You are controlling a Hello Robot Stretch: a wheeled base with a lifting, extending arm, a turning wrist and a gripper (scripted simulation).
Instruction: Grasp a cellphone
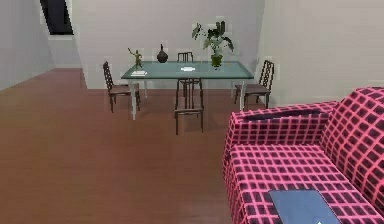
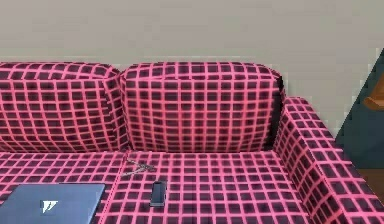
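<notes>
Fwd view: wood floor [image 1: 90,150], glass table [image 1: 187,71] w/ chairs [image 1: 189,100] by far wall, plant [image 1: 215,42] on top; pink checked sofa [image 1: 300,150] at lower right.

Arm side view: dark cellphone [image 2: 157,193] flat on sofa seat, just right of laptop [image 2: 55,203]. Gripper state: can't tell.

The bottom edge cuts off the flat grey laptop [image 2: 52,203]. The small dark slab [image 2: 157,193] beside it is a cellphone
</notes>
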